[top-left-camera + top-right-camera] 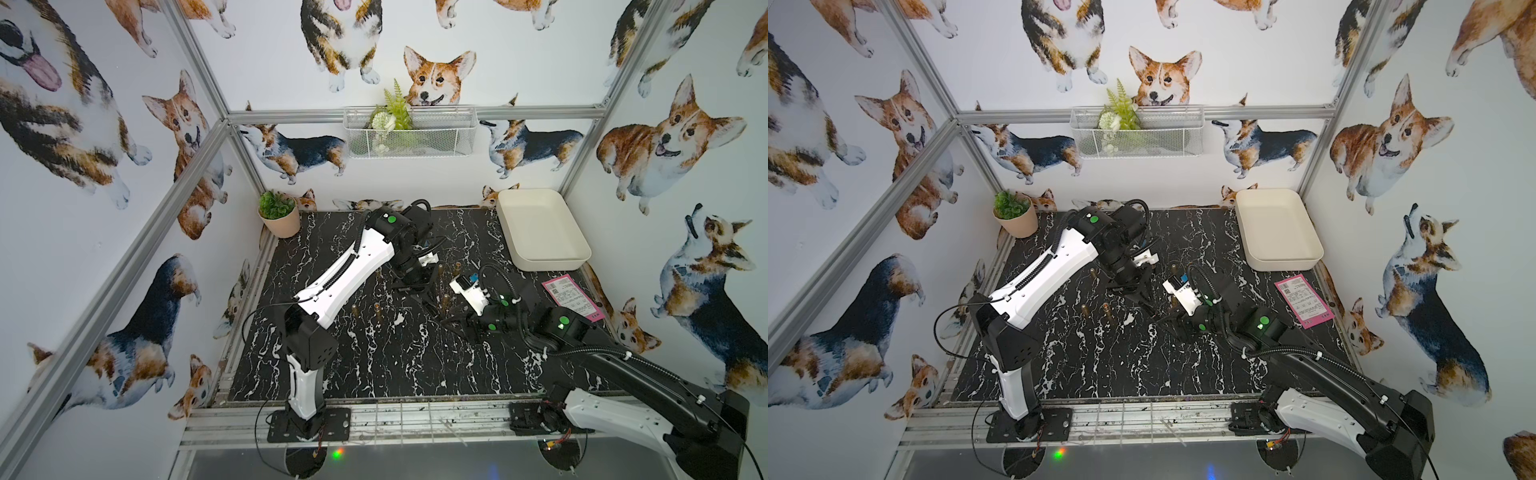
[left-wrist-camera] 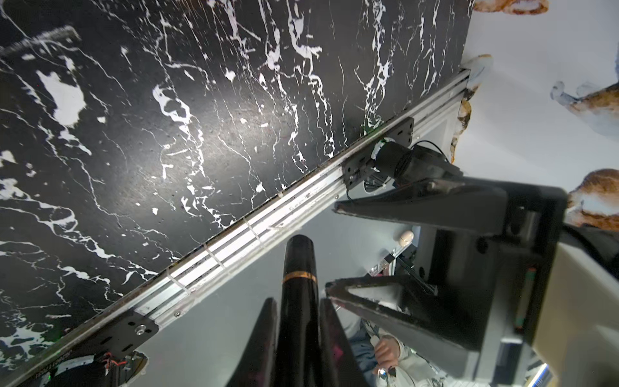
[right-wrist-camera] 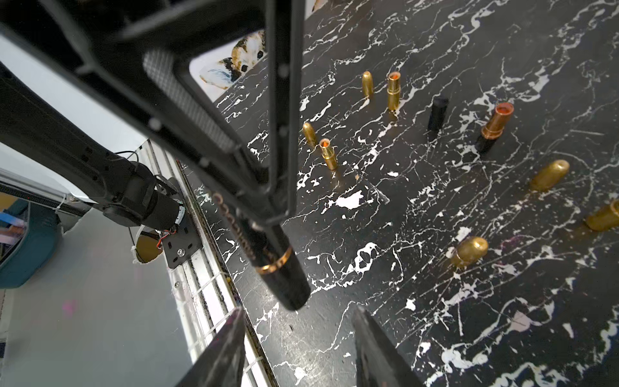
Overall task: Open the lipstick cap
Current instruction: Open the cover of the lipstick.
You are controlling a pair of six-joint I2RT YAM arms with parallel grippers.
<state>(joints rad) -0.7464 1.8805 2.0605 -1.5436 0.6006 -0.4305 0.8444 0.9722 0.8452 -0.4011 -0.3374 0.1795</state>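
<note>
Right now the left gripper (image 2: 298, 303) is clamped tight on a slim black lipstick tube with a copper band (image 3: 283, 268), its two fingers (image 2: 264, 338) pressing the body from either side behind the band. The tube hangs in the air above the black white-veined marble tabletop (image 1: 374, 365), to the left of the cream rectangular plastic tray (image 1: 548, 262) and nearer the arm bases than it. Its free end beyond the band sticks out bare, and no gap shows at the band, so the tube is still closed. The right gripper (image 3: 299, 310) stands partly open and holds nothing; its fingertips (image 3: 234, 321) sit just short of that free end, one on each side of its line, not touching it. Also left of the tray, standing on the tabletop, are gold bullet-shaped caps (image 3: 367, 84) and uncapped gold lipstick tubes (image 3: 394, 92), plus a black cap (image 3: 438, 113) beside an open black-and-copper lipstick (image 3: 495, 129). A pink-edged paper slip (image 1: 571, 300) lies just beside the tray, on its side toward the arm bases.
</note>
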